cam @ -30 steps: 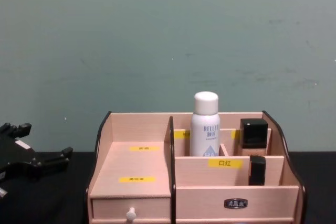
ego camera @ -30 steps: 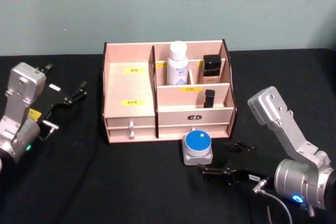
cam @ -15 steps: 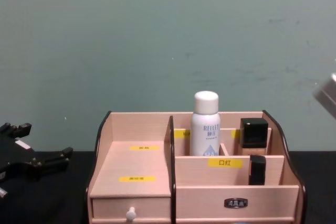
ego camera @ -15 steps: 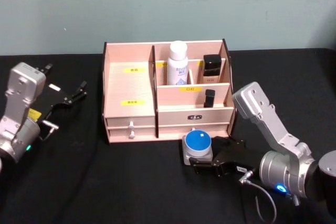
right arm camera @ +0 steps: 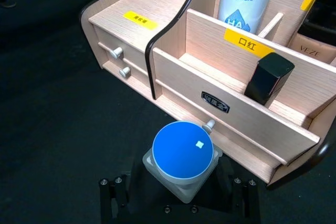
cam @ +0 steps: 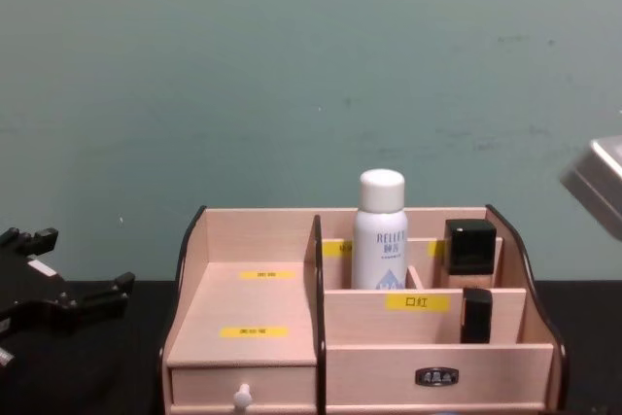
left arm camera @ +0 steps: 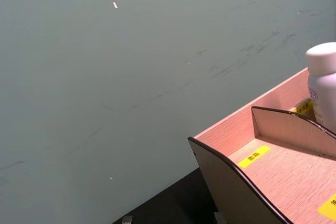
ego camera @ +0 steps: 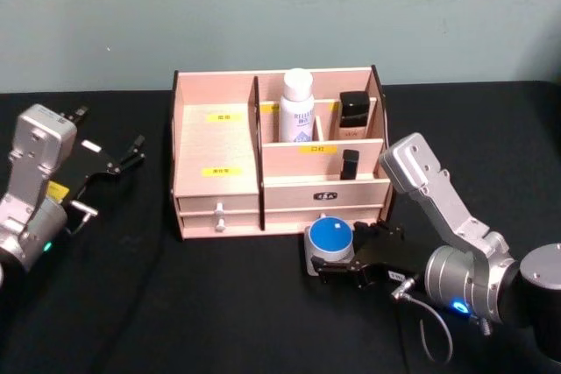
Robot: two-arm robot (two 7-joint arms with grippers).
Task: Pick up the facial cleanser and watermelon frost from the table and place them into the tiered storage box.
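the right gripper [ego camera: 349, 257] lies low on the black table [ego camera: 175, 304], jaws wide. the blue-lidded jar [right arm camera: 182, 153] stands between its fingers [right arm camera: 112, 199] with a gap on each side, not pinched. just beyond the jar is the front of the tiered storage box [ego camera: 215, 142]. the white knob [right arm camera: 209, 125] of the lower right drawer pokes out right behind the lid, almost touching it. farther beyond the claw, a small black tube [ego camera: 350, 164] stands in the middle tier. behind that tier, in the rear row, are a white bottle [ego camera: 297, 107] and a black-capped bottle [ego camera: 354, 114]. the box's dark-edged right side wall [ego camera: 391, 188] is close by the claw's outer finger. the left gripper [ego camera: 123, 157] is parked far across the table, beyond the box's other end.
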